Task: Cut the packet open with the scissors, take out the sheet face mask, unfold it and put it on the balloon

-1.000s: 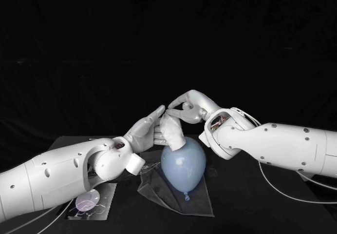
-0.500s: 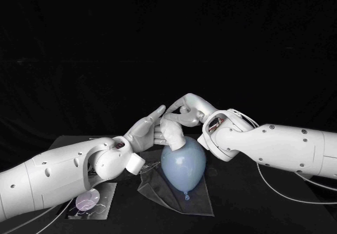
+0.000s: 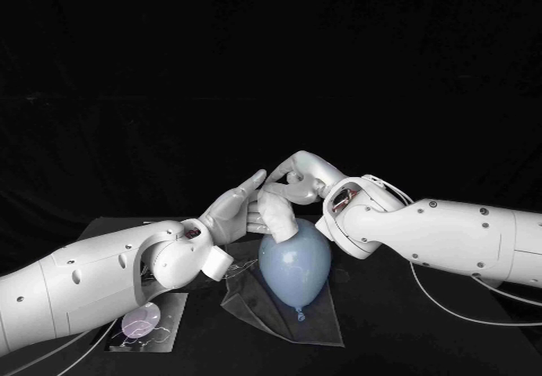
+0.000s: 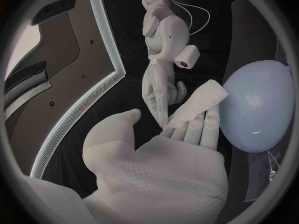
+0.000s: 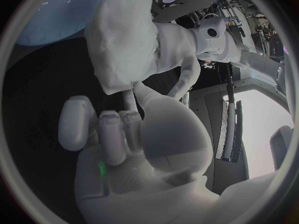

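At the near left of the black table lies a grey mat with a pale round thing on it; what this thing is I cannot tell.

The left hand is raised over the middle of the table with the fingers stretched out straight and close together, pointing to the right. In the left wrist view the thumb stands apart from the fingers and closes on nothing. This hand is flat and grips nothing, but the sheet mask leans against its fingers.

The sheet mask is white and folded into a narrow strip. It stands nearly upright between the two hands, and its lower end meets the top of the balloon. The balloon is pale blue and lies on the table with its knot towards the robot. Under it a clear packet lies flat on the table.

The right hand comes from the right and is bent over the top of the sheet mask, with the fingers curled down. Its fingertips pinch the upper part of the sheet mask. In the right wrist view the other fingers are curled in towards the palm and touch nothing
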`<act>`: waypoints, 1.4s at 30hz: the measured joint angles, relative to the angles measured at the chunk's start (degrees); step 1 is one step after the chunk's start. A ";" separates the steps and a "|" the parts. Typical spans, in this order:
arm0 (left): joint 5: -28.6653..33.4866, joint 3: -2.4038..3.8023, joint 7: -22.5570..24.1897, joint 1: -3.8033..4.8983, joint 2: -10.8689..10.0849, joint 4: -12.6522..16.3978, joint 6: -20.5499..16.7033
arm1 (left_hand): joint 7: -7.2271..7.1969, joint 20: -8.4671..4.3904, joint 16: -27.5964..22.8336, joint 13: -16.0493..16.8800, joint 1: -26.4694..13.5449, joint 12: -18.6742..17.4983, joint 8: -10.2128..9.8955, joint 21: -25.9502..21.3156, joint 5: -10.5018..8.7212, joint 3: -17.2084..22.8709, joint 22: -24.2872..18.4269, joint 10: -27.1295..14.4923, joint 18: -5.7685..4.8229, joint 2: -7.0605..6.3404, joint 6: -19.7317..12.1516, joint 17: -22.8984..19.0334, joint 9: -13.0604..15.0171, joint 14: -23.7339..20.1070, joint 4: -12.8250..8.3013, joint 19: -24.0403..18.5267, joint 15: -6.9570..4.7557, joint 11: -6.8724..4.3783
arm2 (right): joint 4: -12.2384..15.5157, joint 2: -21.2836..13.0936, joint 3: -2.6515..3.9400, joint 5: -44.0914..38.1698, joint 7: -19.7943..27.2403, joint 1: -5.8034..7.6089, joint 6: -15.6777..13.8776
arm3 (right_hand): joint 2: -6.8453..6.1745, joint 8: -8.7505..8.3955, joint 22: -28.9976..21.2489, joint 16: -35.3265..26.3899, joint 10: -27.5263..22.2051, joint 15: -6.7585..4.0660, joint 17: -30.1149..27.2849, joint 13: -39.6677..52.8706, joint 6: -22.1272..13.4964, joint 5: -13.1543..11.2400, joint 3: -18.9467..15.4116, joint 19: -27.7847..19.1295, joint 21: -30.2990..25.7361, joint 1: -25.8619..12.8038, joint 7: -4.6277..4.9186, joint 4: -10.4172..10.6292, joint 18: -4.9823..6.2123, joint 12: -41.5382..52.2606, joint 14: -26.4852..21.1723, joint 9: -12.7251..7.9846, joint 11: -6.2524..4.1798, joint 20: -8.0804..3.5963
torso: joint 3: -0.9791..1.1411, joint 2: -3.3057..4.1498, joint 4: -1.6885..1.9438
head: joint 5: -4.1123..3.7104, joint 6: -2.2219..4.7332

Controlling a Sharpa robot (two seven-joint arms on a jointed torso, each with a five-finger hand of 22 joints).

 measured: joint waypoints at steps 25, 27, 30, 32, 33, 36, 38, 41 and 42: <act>-0.82 0.04 -0.33 0.10 -0.14 0.10 0.12 | 0.42 -0.01 0.00 0.00 0.85 0.00 0.24 -0.23 0.00 -0.32 -0.05 0.00 0.00 0.85 0.42 -0.01 0.19 0.00 0.00 -1.45 0.00 0.00 | 0.68 -1.31 -0.04 0.11 0.64 -0.17 -4.99 | -1.38 5.79 0.04 0.00 -0.08 -1.36 0.05 0.01 -0.14 -0.81 19.44 1.37 2.64 -2.96 -1.36 -3.61 -0.07 0.94 0.09 2.44 -1.33 -1.37 | 0.04 -0.01 -0.01 | 0.01 -0.03; -0.83 0.04 -0.35 0.10 -0.15 0.08 0.12 | 0.42 -0.01 0.00 0.00 0.85 0.00 0.24 -0.23 0.00 -0.32 -0.05 0.00 0.00 0.85 0.42 -0.01 0.19 0.00 0.00 -1.45 0.00 0.00 | 1.06 -1.66 -0.04 0.19 0.93 -0.17 -5.63 | -1.38 5.79 0.03 0.00 -0.08 -1.36 0.04 0.01 -0.16 -0.81 19.96 1.44 2.67 -3.07 -1.36 -3.73 -0.07 0.94 0.09 2.44 -1.33 -1.44 | 0.04 -0.01 -0.04 | 0.01 -0.02; -0.83 0.04 -0.37 0.10 -0.15 0.06 0.13 | 0.42 0.00 0.00 0.00 0.85 0.00 0.24 -0.23 0.00 -0.32 -0.04 0.00 0.00 0.85 0.43 -0.01 0.19 0.00 0.00 -1.45 0.00 0.00 | 1.70 -2.21 -0.02 0.31 1.39 -0.17 -6.50 | -1.61 6.35 0.02 0.00 -0.08 -1.36 0.02 0.02 -0.37 -0.81 20.15 1.44 3.04 -3.31 -1.54 -3.88 -0.07 0.94 0.09 2.44 -1.33 -1.44 | 0.04 -0.01 -0.04 | 0.04 -0.02; -0.82 0.04 -0.39 0.11 -0.16 0.05 0.13 | 0.41 -0.01 0.00 0.00 0.85 0.00 0.24 -0.23 0.00 -0.32 -0.04 0.00 0.00 0.85 0.42 -0.01 0.19 0.00 0.00 -1.45 0.00 0.00 | 2.12 -2.58 -0.01 0.38 1.68 -0.17 -7.01 | -1.61 6.45 0.00 0.00 -0.08 -1.36 0.00 0.02 -0.39 -0.81 20.21 1.44 3.06 -3.31 -1.55 -3.94 -0.07 0.94 0.09 2.44 -1.33 -1.44 | 0.04 -0.01 -0.04 | 0.05 -0.02; -0.81 0.04 -0.40 0.11 -0.16 0.04 0.13 | 0.42 0.00 0.00 0.00 0.85 0.00 0.24 -0.23 0.00 -0.32 -0.04 0.00 0.00 0.85 0.42 -0.01 0.19 -0.02 0.00 -1.48 0.02 0.00 | 2.33 -2.77 0.00 0.42 1.81 -0.17 -7.23 | -1.61 6.45 0.00 0.00 -0.08 -1.36 0.00 0.02 -0.50 -0.81 20.28 1.44 3.06 -3.31 -1.45 -3.86 -0.07 0.94 0.09 2.44 -1.33 -1.44 | 0.04 -0.02 -0.04 | 0.08 0.01; -0.71 0.04 -0.42 0.11 -0.18 0.03 0.13 | 0.42 -0.02 -0.23 0.00 0.85 0.00 0.24 -0.45 0.00 -0.42 -0.04 0.00 0.00 0.85 0.42 -0.01 0.23 -0.22 0.10 -2.05 0.22 0.00 | 2.92 -3.44 0.00 0.51 2.19 -0.18 -7.78 | -1.68 7.00 0.00 -0.03 -0.08 -1.36 0.00 0.02 -0.70 -0.82 20.60 1.44 3.06 -3.37 -1.44 -3.86 -0.07 0.94 0.09 2.44 -1.33 -1.44 | 0.04 -0.03 -0.04 | 0.12 0.02; -0.64 0.04 -0.44 0.11 -0.19 0.01 0.13 | 0.61 -0.02 -0.23 0.00 0.85 0.00 0.23 -0.45 0.00 -0.56 -0.04 0.00 0.00 0.85 0.62 -0.01 0.28 -0.22 0.23 -2.05 0.22 0.00 | 3.24 -3.79 0.01 0.58 2.47 -0.18 -7.97 | -1.88 7.12 0.00 -0.04 -0.08 -1.36 0.00 0.01 -0.76 -0.85 20.75 1.44 3.00 -3.57 -1.40 -3.86 -0.07 0.94 0.09 2.44 -1.33 -1.44 | 0.04 -0.03 -0.04 | 0.13 -0.01; -0.48 0.04 -0.46 0.11 -0.19 -0.01 0.13 | 0.61 -0.01 -0.23 0.00 0.85 0.00 0.23 -0.45 0.00 -0.71 -0.09 0.00 0.00 0.85 0.62 -0.01 0.28 -0.23 0.08 -2.09 0.23 0.00 | 3.80 -4.08 0.01 0.61 2.85 -0.18 -7.90 | -3.58 9.57 0.01 -0.05 -0.09 -1.36 0.01 0.00 -2.65 0.17 20.43 1.09 1.48 -5.25 -1.03 -4.59 -0.10 0.38 0.09 4.55 -1.33 -1.74 | 0.04 -0.03 -0.04 | 0.15 -0.03; -0.42 0.04 -0.46 0.11 -0.19 -0.01 0.12 | 0.61 -0.01 -0.23 0.00 0.85 0.00 0.24 -0.45 0.00 -0.71 -0.09 0.00 0.01 0.85 0.62 -0.01 0.28 -0.36 0.08 -2.47 0.35 0.00 | 3.95 -4.09 0.01 0.60 2.92 -0.18 -7.77 | -4.65 9.64 0.02 -0.05 -0.10 -1.36 0.01 0.00 -3.62 0.38 19.11 0.44 0.48 -6.33 -0.61 -4.31 -0.11 -0.64 0.09 8.56 -1.32 -1.54 | 0.03 -0.03 -0.05 | 0.15 -0.05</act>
